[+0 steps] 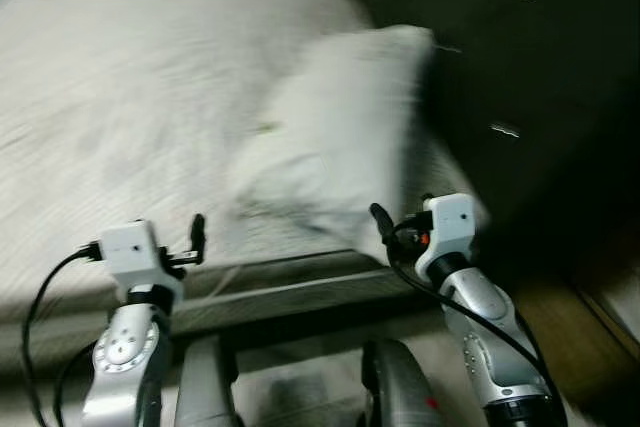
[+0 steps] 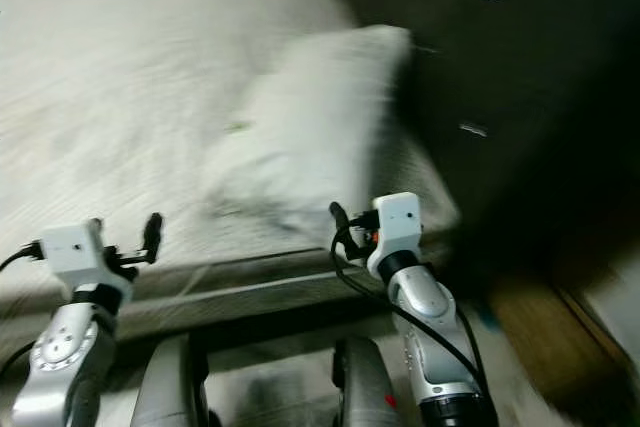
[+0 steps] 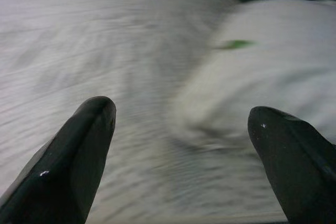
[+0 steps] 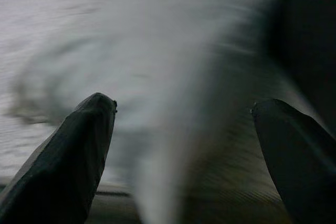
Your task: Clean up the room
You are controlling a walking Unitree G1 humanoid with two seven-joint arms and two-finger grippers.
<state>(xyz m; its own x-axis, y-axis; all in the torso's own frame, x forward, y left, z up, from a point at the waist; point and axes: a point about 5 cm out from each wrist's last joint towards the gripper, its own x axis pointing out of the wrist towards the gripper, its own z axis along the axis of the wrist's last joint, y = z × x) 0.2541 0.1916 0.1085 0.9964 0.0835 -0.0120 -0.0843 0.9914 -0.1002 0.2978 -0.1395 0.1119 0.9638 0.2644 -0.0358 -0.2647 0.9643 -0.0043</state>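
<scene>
A white pillow [image 1: 335, 127] lies askew on the right side of a bed [image 1: 130, 97] covered with a pale sheet. A small green speck [image 3: 236, 44] sits on the pillow. My left gripper [image 1: 195, 239] is raised over the near edge of the bed, left of the pillow, and its fingers [image 3: 79, 156] stand open and hold nothing. Beside the pillow's near corner hovers my right gripper [image 1: 388, 232], open too, fingers [image 4: 79, 156] spread toward the pillow [image 4: 184, 66]. The pictures are blurred by motion.
A dark headboard [image 1: 520, 67] with buttons stands at the right end of the bed, close against the pillow. The bed's dark frame edge [image 1: 290, 282] runs across just before my arms. A low piece of wooden furniture stands at the lower right.
</scene>
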